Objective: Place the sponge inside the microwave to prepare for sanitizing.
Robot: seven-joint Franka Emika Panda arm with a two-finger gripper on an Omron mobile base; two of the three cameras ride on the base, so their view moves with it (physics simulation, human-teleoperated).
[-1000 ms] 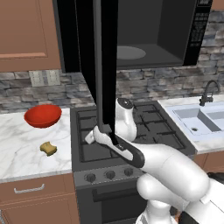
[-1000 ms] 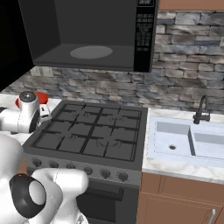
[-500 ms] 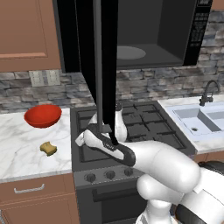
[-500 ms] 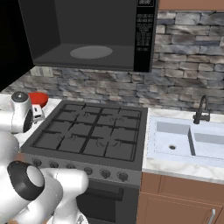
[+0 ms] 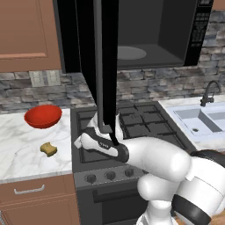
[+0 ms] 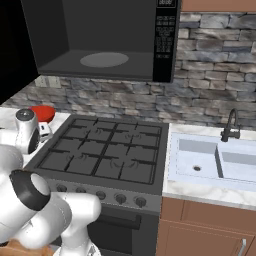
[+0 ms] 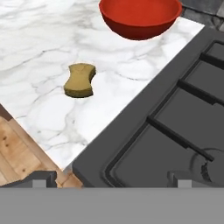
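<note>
Sponge point(image 7: 80, 80) lay flat on the marble counter point(image 5: 26, 154), in the upper left of the hand view and at the left of the left base view, just below the red bowl point(image 5: 42, 116) but clear of it, and a little way in from the stove point(image 5: 132, 127) edge. I judged the step in hand to be the reach for it, with nothing yet held. My gripper point(image 7: 111, 177) stood spread as wide as it goes, its two dark tips at the bottom of the hand view, hanging over the left edge of the stove rather than over the sponge. To do this well, I reckoned I should carry the hand further left across the counter until the sponge sat midway between the tips, then turn the wrist so the fingers would close across its narrow waist, and only then come straight down. I wanted to keep clear of the bowl and not nudge the sponge toward the counter's front edge. The microwave point(image 6: 100, 45) hung open above the stove, its door point(image 5: 103, 66) swung out at the upper middle of the left base view, right over my arm; I thought the lift afterwards would need to go round that door to reach the plate point(image 6: 104, 59).
</note>
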